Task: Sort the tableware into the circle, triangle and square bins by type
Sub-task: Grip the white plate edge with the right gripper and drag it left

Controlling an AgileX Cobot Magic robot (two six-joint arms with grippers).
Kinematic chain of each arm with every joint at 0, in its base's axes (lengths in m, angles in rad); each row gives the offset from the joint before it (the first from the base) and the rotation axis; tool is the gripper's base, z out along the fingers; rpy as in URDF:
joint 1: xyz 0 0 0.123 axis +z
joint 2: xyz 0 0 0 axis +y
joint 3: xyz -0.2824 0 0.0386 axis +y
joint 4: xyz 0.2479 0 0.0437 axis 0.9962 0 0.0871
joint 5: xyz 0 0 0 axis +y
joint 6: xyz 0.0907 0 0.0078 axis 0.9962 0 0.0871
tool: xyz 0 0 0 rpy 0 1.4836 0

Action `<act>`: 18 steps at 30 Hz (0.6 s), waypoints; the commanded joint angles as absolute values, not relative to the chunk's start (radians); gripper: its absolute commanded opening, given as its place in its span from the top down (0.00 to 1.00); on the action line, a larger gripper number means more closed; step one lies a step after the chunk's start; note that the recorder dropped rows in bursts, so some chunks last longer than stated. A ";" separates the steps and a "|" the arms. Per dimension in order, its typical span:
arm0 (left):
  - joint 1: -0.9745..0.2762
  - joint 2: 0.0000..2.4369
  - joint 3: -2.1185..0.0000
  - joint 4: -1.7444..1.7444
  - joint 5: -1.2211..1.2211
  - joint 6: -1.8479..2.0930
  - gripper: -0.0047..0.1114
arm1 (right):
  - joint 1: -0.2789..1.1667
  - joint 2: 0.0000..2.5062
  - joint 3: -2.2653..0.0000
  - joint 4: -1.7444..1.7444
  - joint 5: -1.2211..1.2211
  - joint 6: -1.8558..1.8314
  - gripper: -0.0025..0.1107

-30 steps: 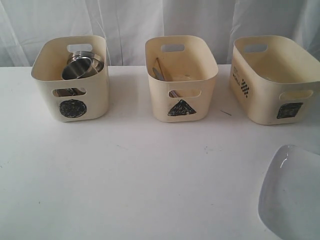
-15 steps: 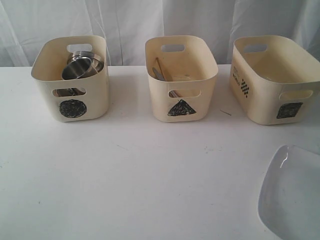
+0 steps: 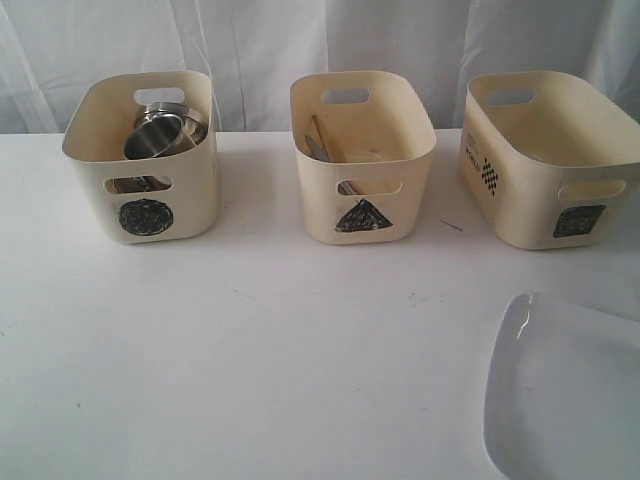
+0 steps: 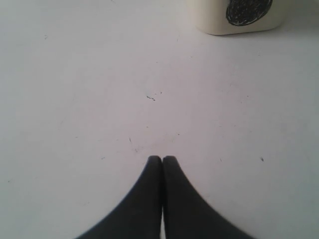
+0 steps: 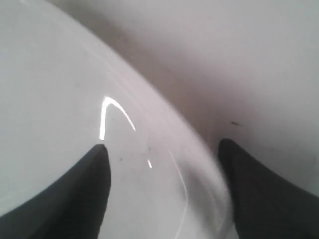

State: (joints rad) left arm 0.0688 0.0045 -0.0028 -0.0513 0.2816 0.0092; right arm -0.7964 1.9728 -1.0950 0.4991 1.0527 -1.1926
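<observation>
Circle bin [image 3: 195, 190]: far left of the table [image 3: 280, 350], steel ware [image 3: 160, 135] tilted inside, its top near the rim.
Triangle bin [image 3: 320, 200]: far middle, with chopsticks [image 3: 320, 132] leaning against its left wall.
Square bin [image 3: 530, 200]: far right, turned a little, its right side cut by the frame.
Gaps: clear lanes of table between the bins.
Plate [image 3: 570, 400]: near right corner – its left rim shows, while the rest runs out of frame.
Open room: bare table from the bin fronts to the near edge, left and middle.
Left tool [image 4: 162, 159]: fingers pressed together, empty, over bare table with the circle bin well beyond.
Right tool [image 5: 163, 144]: fingers spread wide – the plate's rim runs between them; contact cannot be told.
</observation>
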 commanded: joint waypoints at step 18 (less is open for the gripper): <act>0.069 0.000 0.000 -0.050 0.283 0.000 0.96 | -0.803 2.016 -0.824 0.419 0.467 -1.435 0.98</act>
